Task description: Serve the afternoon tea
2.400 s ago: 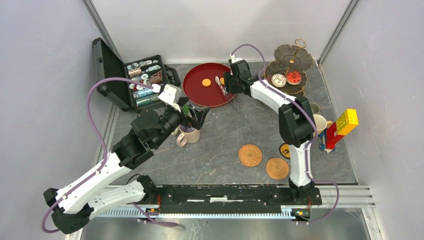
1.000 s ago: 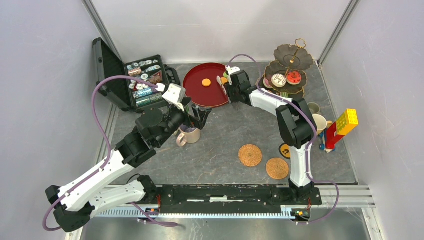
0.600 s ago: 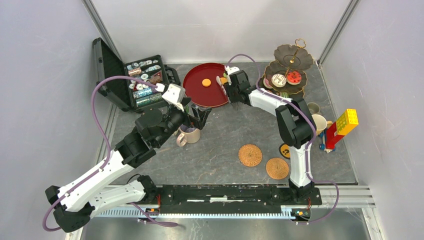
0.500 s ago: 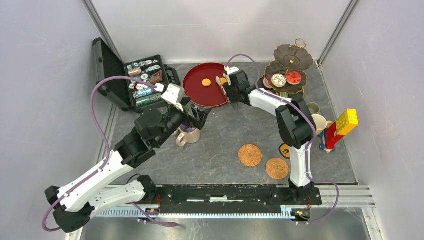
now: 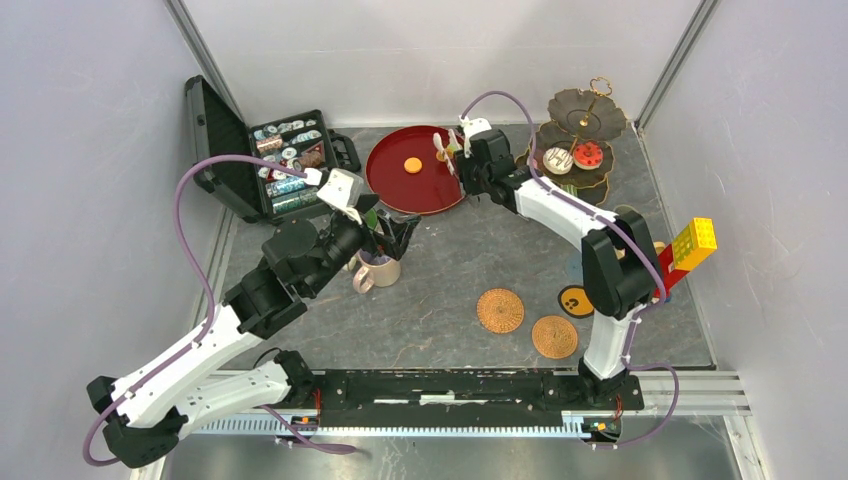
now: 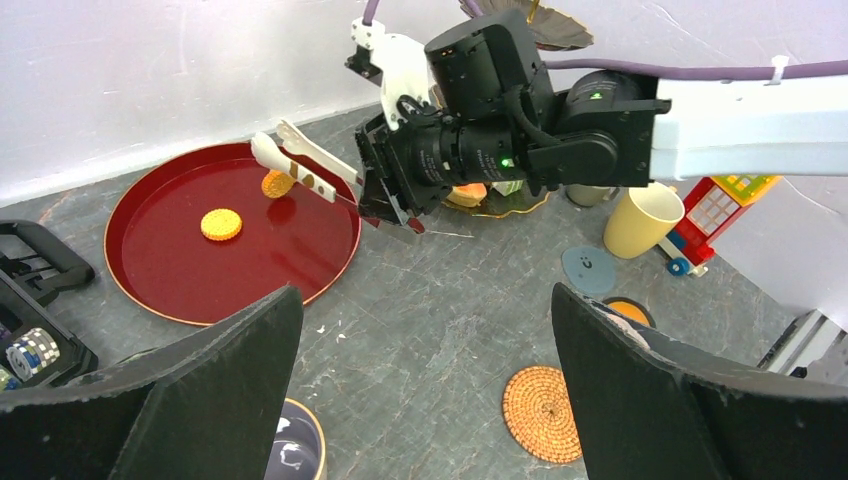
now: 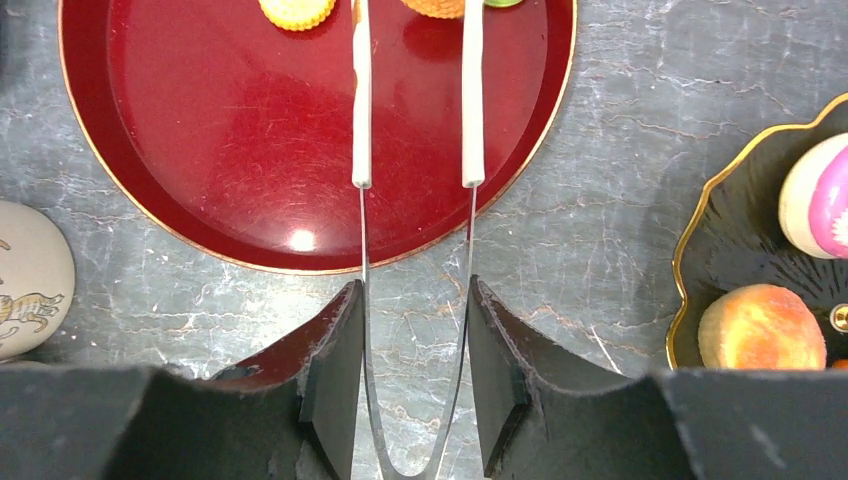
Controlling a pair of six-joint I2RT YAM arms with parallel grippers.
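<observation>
My right gripper (image 7: 415,300) is shut on metal tongs (image 7: 362,110) with white tips. The tongs (image 6: 300,170) are open just above an orange cake (image 6: 277,183) on the red tray (image 5: 390,195). A flat orange cake (image 5: 412,165) lies on the tray. The dark three-tier stand (image 5: 580,135) at the back right carries a white cake (image 5: 558,160) and a red one (image 5: 588,154). Its lowest tier (image 7: 700,260) holds a pink-white cake (image 7: 815,195) and a peach one (image 7: 760,325). My left gripper (image 5: 395,235) hangs open over the beige mug (image 5: 378,270).
An open black case (image 5: 290,165) of small items stands at the back left. Two woven coasters (image 5: 500,310) (image 5: 554,336) and a dark smiley coaster (image 5: 575,298) lie in front. A yellow mug (image 6: 643,220) and a block toy (image 5: 685,255) stand on the right.
My right arm's elbow has swung out to the right and its wrist has risen towards the back, lifting the tongs. The left arm has barely moved.
</observation>
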